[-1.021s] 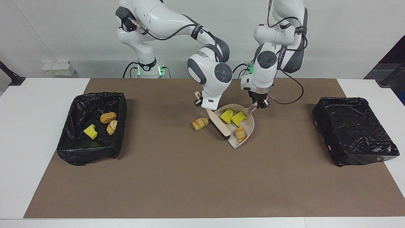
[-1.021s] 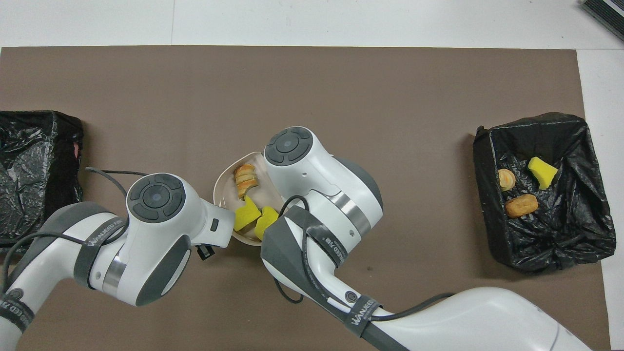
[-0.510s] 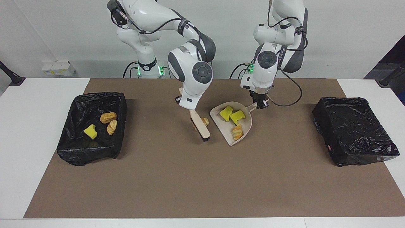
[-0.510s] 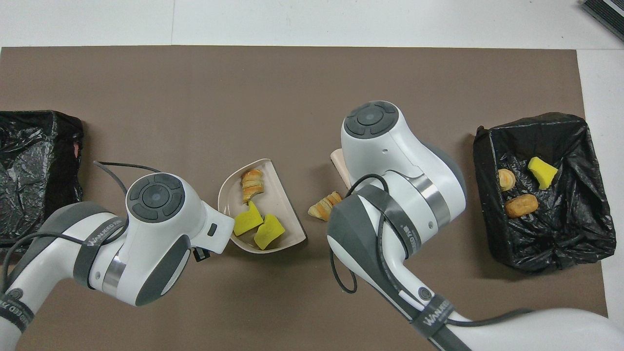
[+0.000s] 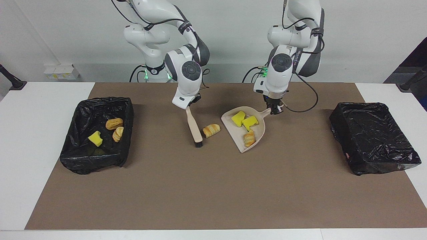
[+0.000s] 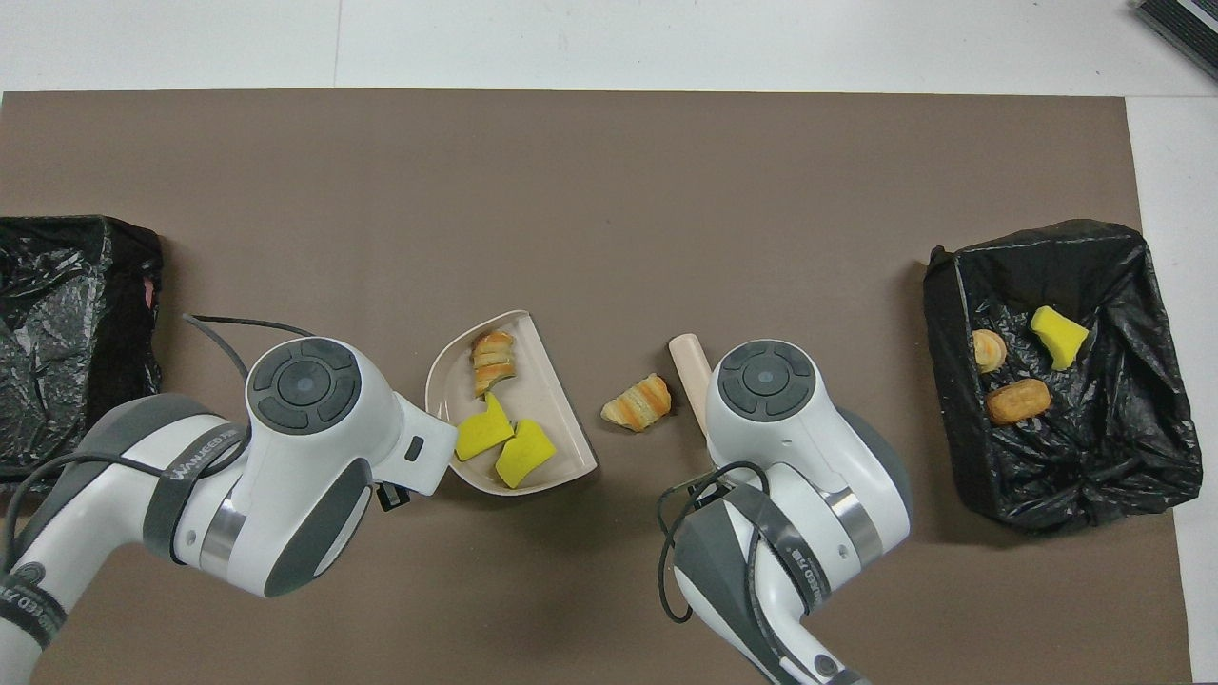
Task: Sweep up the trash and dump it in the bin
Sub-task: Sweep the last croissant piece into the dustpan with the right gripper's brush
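I'm seeing a beige dustpan (image 5: 258,132) carrying two bright yellow sponge chunks (image 5: 244,120) and a tan-orange striped croissant (image 5: 249,138). Beside it, another striped croissant piece (image 5: 211,130) is lying on the brown mat (image 5: 213,186), and a beige brush is in my right gripper. Glossy black bin liners (image 5: 373,136).

One high camera faces the robots; another looks steeply down; both share the brown mat (image 5: 213,186).

Matt brown mat (image 5: 213,186) on a smooth white table (image 5: 40,133); crinkled glossy black plastic lining both bins (image 5: 96,133) (image 5: 373,136); smooth matt beige plastic dustpan (image 5: 258,133) and brush (image 5: 194,128); porous yellow sponge chunks (image 5: 244,120); flaky pastry (image 5: 211,130).
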